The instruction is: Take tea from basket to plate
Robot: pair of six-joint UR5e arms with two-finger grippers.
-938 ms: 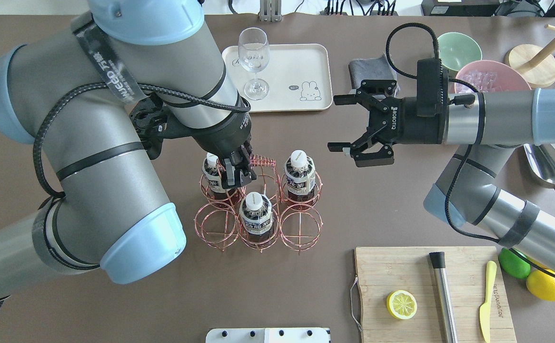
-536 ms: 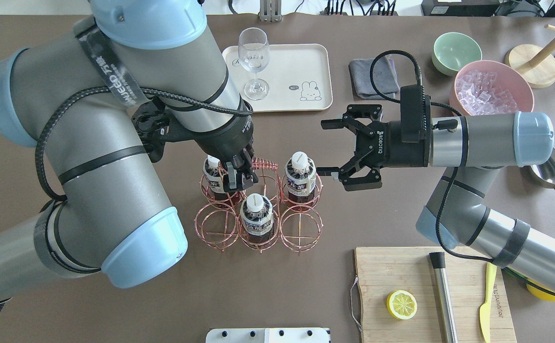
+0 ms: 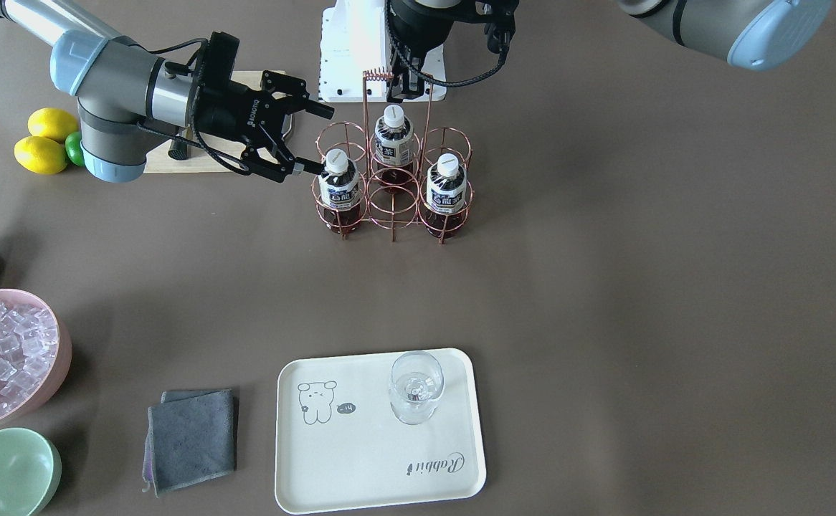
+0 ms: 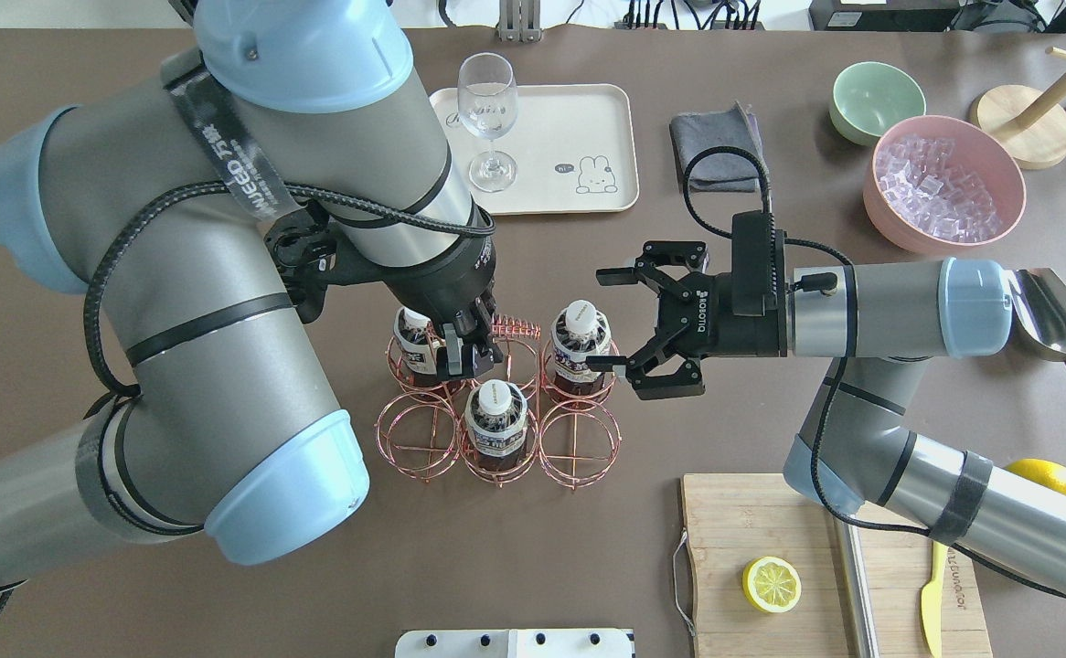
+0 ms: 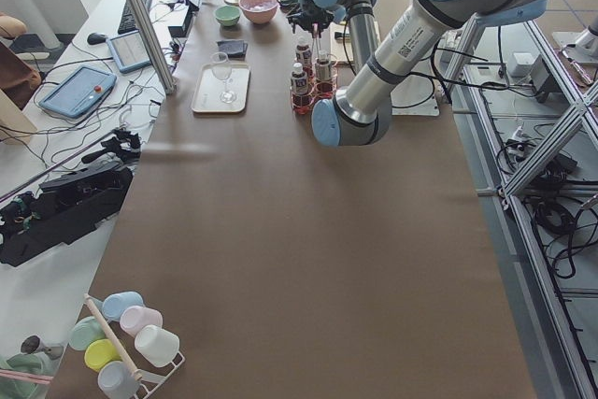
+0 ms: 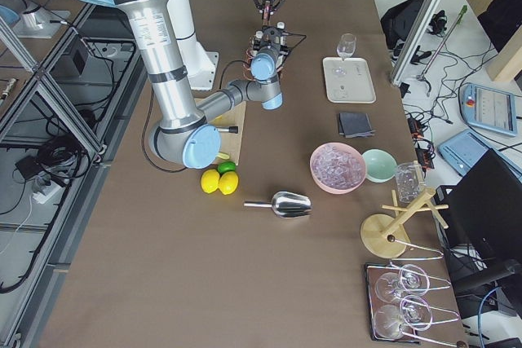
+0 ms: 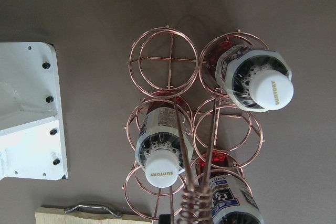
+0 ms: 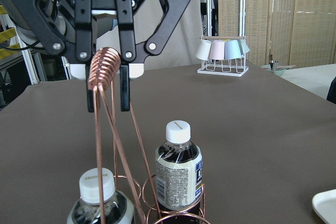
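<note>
The copper wire basket stands mid-table with three tea bottles in its cells. My left gripper is shut on the coiled top of the basket's handle and partly hides the back-left tea bottle. My right gripper is open at cap height, its fingertips either side of the back-right tea bottle, just short of touching; this bottle also shows in the front view. A third bottle stands in the front middle cell. The cream plate lies behind the basket.
A wine glass stands on the plate's left part. A grey cloth, a green bowl and a pink bowl of ice are back right. A metal scoop and a cutting board with a lemon half lie on the right.
My right gripper has moved toward the basket and now straddles the back-right bottle, still open. My left gripper stays on the handle, barely shifted.
</note>
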